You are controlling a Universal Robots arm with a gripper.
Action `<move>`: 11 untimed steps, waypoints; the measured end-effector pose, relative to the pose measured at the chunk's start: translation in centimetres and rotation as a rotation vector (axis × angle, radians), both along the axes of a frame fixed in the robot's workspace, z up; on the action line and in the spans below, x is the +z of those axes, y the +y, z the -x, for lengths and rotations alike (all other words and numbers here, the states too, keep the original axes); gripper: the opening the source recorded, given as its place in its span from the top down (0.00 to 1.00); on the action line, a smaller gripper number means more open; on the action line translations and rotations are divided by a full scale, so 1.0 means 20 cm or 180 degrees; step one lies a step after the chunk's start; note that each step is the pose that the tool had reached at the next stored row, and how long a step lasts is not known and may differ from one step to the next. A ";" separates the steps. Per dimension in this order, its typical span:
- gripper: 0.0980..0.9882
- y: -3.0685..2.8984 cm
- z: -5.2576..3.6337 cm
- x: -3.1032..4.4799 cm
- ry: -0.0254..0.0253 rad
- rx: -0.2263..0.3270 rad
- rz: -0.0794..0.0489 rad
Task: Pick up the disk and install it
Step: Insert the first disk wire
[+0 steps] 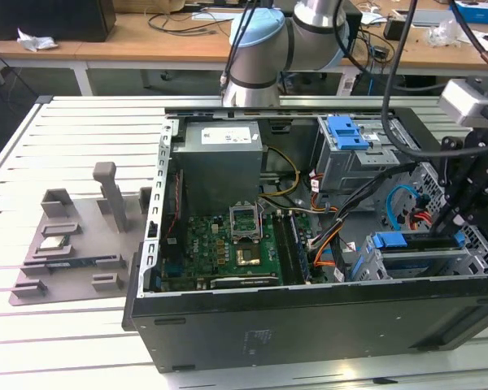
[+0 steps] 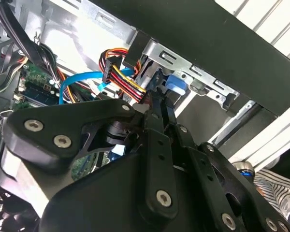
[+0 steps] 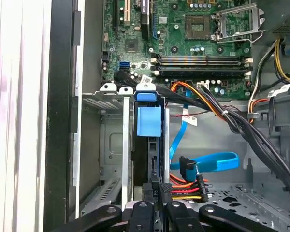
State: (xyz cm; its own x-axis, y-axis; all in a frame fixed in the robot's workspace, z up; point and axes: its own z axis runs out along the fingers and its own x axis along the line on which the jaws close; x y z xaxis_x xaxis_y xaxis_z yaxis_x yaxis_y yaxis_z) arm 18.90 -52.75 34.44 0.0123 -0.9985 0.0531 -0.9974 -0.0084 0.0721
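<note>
- gripper (image 3: 154, 205) closed on the disk (image 3: 149, 121), edge-on in drive cage (image 3: 113, 96) slot of open computer case (image 1: 309, 317)
- motherboard (image 3: 183, 38) beyond cage

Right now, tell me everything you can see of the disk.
The disk stands on edge in the metal drive cage at the case's lower front corner, by the motherboard. In the first wrist view it shows a blue plastic carrier tab on top and a dark, narrow edge below, flanked by the cage's silver walls. The gripper is at its near end; contact is hidden. In the exterior view, its blue carrier tops the cage. Its label cannot be seen.
</note>
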 end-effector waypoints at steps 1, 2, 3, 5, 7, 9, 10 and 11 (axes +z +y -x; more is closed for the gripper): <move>0.92 0.000 0.002 -0.002 0.0000 0.0000 -0.0001; 0.92 0.000 0.003 -0.004 0.0000 0.0001 -0.0001; 0.92 0.000 0.005 -0.006 0.0000 0.0000 -0.0001; 0.92 0.000 0.006 -0.009 0.0000 0.0001 -0.0002; 0.92 0.002 0.007 -0.012 0.0000 0.0001 -0.0005; 0.92 0.003 0.008 -0.017 0.0000 0.0000 -0.0006; 0.92 0.002 0.008 -0.025 0.0000 0.0000 -0.0007; 0.92 0.002 0.008 -0.033 0.0000 0.0000 -0.0006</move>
State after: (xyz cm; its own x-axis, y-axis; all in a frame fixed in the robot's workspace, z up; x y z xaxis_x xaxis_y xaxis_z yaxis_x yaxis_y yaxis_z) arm 18.75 -52.72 33.78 0.0124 -0.9986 0.0512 -0.9974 -0.0087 0.0721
